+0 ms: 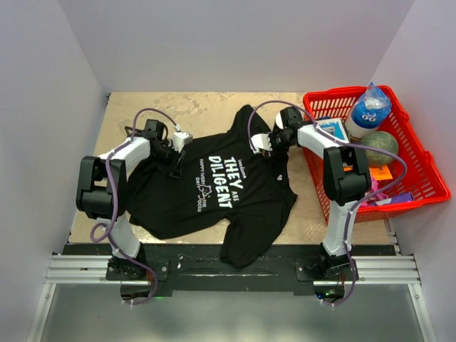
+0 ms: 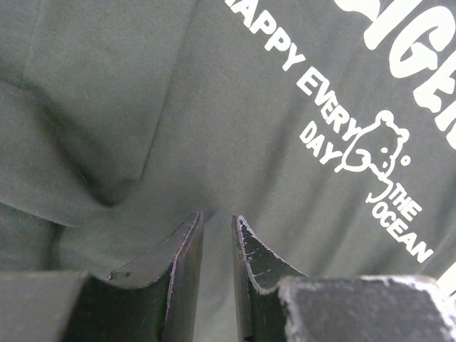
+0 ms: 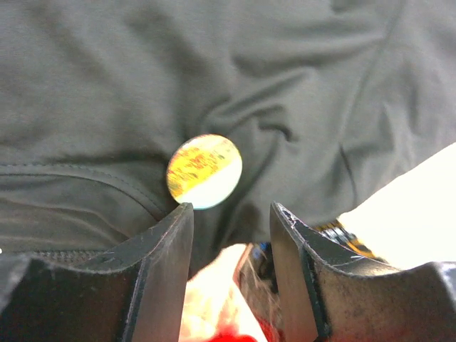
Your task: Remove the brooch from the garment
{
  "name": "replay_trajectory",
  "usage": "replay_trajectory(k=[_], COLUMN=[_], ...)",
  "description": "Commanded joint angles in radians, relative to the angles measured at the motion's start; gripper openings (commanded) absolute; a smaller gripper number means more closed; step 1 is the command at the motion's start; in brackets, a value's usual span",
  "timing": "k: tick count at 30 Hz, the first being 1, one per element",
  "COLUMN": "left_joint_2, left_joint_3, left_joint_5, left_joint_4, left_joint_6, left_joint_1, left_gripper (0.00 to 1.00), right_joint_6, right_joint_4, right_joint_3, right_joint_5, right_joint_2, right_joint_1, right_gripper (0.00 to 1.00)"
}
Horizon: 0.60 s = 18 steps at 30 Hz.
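The black short-sleeved T-shirt garment (image 1: 249,206) with white lettering lies spread on the tan table (image 1: 142,114). The left claw (image 2: 217,217) has its 2 fingers almost together on the cloth; whether they pinch it, I cannot tell. The right claw (image 3: 231,206) is released, its fingers spread just below the brooch (image 3: 204,171), a round yellow-and-white disc on creased cloth. A red plastic basket (image 1: 425,158) stands beyond, to the right.

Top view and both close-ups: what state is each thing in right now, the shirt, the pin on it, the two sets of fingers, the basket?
T-shirt: spread out, print up, wrinkled.
Brooch: on the T-shirt, not gripped.
Left fingers: nearly closed at the cloth; whether they pinch it cannot be told.
Right fingers: open, just short of the brooch.
Basket: upright, with items inside.
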Motion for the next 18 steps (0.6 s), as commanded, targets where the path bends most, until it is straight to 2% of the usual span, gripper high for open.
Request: replay_trajectory(k=[1,12,18], left_joint_2=[0.01,0.039,0.053], left_joint_3=[0.047,0.06,0.061], left_joint_5=[-0.004,-0.003,-0.003], left_joint_4=[0.009,0.021,0.027], left_joint_6=[0.017,0.009,0.005], left_joint_1=[-0.007,-0.007,-0.007], left_gripper=[0.28,0.28,0.28], right_joint_6=[-0.075,-0.131,-0.12], right_joint_4=[-0.104,-0.124,-0.062], right_joint_3=[0.06,0.069,0.081], right_joint_5=[-0.05,-0.038,-0.025], right_joint_2=[0.014,0.038,0.069], right_joint_1=[-0.001,0.008,0.008], right_gripper=[0.5,0.5,0.49])
